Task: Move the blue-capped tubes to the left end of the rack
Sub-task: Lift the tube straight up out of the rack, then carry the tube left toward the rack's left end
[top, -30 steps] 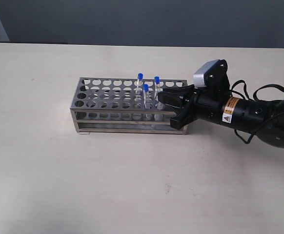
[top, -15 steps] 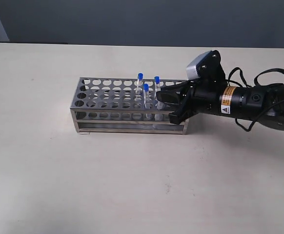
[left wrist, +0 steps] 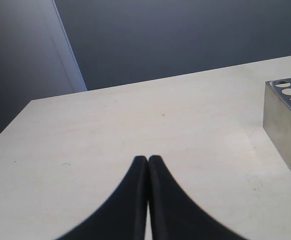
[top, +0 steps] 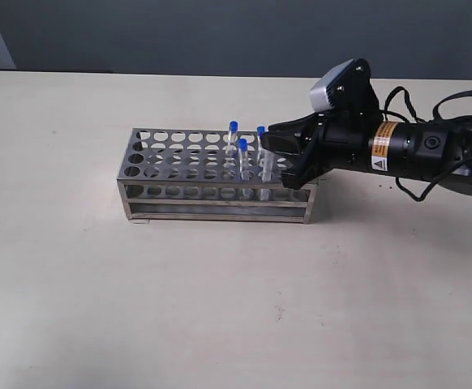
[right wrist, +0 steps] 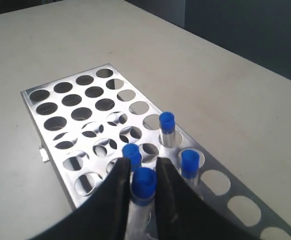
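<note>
The shiny steel rack [top: 179,174] stands mid-table, with its top plate [right wrist: 80,107] filling the right wrist view. Three blue-capped tubes [top: 233,130] [top: 242,147] [top: 261,132] stand in holes near its right end; their caps [right wrist: 167,121] [right wrist: 189,161] [right wrist: 132,152] also show from the right wrist. My right gripper [top: 272,160] [right wrist: 143,167] hangs over that right end, shut on a fourth blue-capped tube [right wrist: 144,184]. This tube's cap is hidden in the exterior view. My left gripper [left wrist: 148,159] is shut on nothing over bare table, beside the rack's end [left wrist: 285,120].
The right arm's black body and cables [top: 431,154] stretch off to the right of the rack. A dark wall [top: 236,32] runs behind the far table edge. Pale tabletop [top: 220,308] lies in front of the rack.
My right gripper has lifted and tilted up over the rack's right end, still closed around the tube. The three standing tubes have not moved.
</note>
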Robot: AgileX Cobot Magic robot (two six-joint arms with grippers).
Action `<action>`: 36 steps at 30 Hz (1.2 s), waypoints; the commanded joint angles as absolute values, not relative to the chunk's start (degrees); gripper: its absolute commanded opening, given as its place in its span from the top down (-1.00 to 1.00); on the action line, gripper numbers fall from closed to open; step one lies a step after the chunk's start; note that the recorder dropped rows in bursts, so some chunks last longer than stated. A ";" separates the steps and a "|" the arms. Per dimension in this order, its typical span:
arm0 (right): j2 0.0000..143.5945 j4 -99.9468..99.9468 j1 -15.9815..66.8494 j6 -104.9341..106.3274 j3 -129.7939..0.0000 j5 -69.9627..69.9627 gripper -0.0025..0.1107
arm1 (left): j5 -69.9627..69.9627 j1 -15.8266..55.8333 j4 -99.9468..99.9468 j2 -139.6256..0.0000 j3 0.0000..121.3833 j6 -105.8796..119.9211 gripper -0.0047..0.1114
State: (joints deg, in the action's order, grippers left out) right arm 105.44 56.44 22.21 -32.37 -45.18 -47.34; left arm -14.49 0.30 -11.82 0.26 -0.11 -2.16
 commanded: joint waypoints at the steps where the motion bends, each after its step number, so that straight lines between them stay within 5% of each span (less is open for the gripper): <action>1: 102.30 53.61 21.74 -31.72 -45.95 -45.09 0.97 | -13.72 0.65 -11.61 0.00 0.00 -2.36 0.91; 19: 96.27 58.97 21.98 -39.54 -48.87 -47.72 0.97 | -13.72 0.65 -11.61 0.00 0.00 -2.36 0.91; 29: 105.74 60.08 36.63 -40.71 -69.38 -37.81 0.97 | -13.72 0.65 -11.61 0.00 0.00 -2.36 0.91; 36: 115.57 60.08 38.84 -42.85 -78.99 -37.41 0.97 | -13.72 0.65 -11.61 0.00 0.00 -2.36 0.91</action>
State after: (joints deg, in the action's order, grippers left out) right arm 112.78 60.03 38.41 -41.85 -76.13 -38.21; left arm -14.49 0.30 -11.82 0.26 -0.11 -2.16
